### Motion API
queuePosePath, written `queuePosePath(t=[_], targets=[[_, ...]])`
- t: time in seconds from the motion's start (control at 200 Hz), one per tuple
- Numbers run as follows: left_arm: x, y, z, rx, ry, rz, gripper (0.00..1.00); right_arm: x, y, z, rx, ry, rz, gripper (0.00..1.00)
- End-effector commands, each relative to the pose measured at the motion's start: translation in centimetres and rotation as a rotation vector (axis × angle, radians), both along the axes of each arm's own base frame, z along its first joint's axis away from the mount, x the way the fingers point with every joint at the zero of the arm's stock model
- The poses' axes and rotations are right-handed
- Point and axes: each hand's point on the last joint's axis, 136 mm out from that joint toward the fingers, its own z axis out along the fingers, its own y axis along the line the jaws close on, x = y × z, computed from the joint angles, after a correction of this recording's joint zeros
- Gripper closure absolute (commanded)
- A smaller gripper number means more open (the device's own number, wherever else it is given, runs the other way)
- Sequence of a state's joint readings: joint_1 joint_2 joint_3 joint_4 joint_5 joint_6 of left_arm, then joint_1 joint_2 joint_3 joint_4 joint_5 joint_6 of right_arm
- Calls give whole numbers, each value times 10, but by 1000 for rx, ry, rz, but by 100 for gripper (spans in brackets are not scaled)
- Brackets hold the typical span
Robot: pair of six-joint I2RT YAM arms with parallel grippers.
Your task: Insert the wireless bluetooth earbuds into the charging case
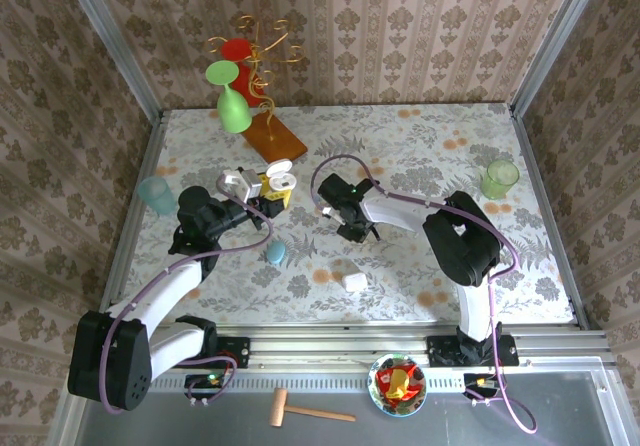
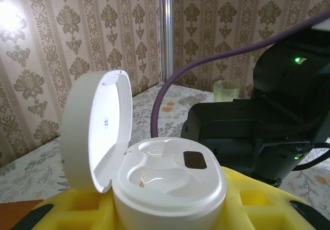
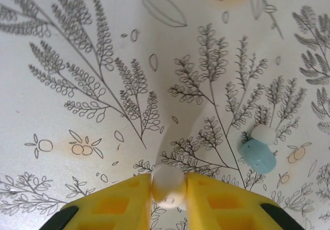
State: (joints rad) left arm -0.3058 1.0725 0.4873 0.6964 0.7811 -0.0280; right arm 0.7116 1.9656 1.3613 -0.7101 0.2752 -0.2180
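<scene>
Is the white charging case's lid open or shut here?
Open: the charging case has its lid swung up on the hinge, its inside exposed.

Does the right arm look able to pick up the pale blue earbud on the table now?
Probably not yet. The blue earbud lies uncovered close by, but the right arm has its jaws closed on a white earbud, so they have no room.

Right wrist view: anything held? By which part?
The right gripper pinches a small white earbud across its two sides, at the tips of its yellow fingers. Lifted or not: cannot tell.
</scene>
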Motion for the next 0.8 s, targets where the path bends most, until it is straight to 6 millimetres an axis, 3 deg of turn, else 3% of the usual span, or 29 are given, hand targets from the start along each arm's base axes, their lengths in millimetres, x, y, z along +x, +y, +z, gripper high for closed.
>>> queuePosePath(t=[0.0, 0.125, 0.32, 0.685, 0.795], targets=[[-1, 0, 5, -16, -9, -10, 83, -6, 3, 17, 85, 20, -134, 78], [0, 1, 5, -16, -9, -8, 83, -15, 4, 22, 189, 85, -292, 79], [2, 1, 0, -14, -4, -3, 83, -22, -6, 17, 209, 93, -421, 83], [4, -1, -2, -22, 8, -8, 84, -15, -15, 19, 266, 94, -794, 87], [4, -1, -2, -21, 12, -12, 84, -16, -18, 21, 236, 104, -833, 89]])
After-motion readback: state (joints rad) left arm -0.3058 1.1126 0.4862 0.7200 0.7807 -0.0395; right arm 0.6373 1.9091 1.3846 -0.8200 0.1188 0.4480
